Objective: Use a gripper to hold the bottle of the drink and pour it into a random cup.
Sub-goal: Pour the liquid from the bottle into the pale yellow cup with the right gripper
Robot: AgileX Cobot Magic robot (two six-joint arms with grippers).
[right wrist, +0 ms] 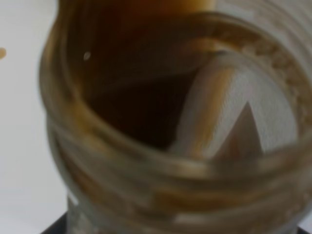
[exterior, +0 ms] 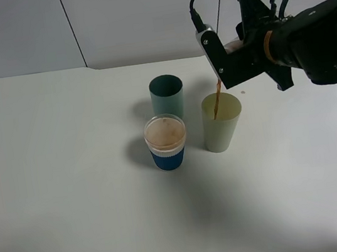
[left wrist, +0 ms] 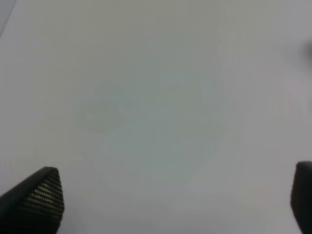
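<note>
Bottle (right wrist: 161, 122) tilted, seemingly pinched by your right gripper (exterior: 236, 49); drink (exterior: 217, 101) streams into yellow-green cup (exterior: 223, 127). Left gripper (left wrist: 175, 195) spread, empty. Tilt further and you overshoot the rim.

No legible txt, labels, brands or nos. in any view.

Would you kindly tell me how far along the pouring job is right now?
Done: the right hand grips the bottle, lifted and tipped above the pale yellow-green cup. In hand: a thin brown stream of drink runs into that cup, and the right wrist view shows dark liquid in the bottle's neck. Left: finishing the pour, then probably righting the bottle and setting it down. The cup's fill level cannot be seen.
</note>
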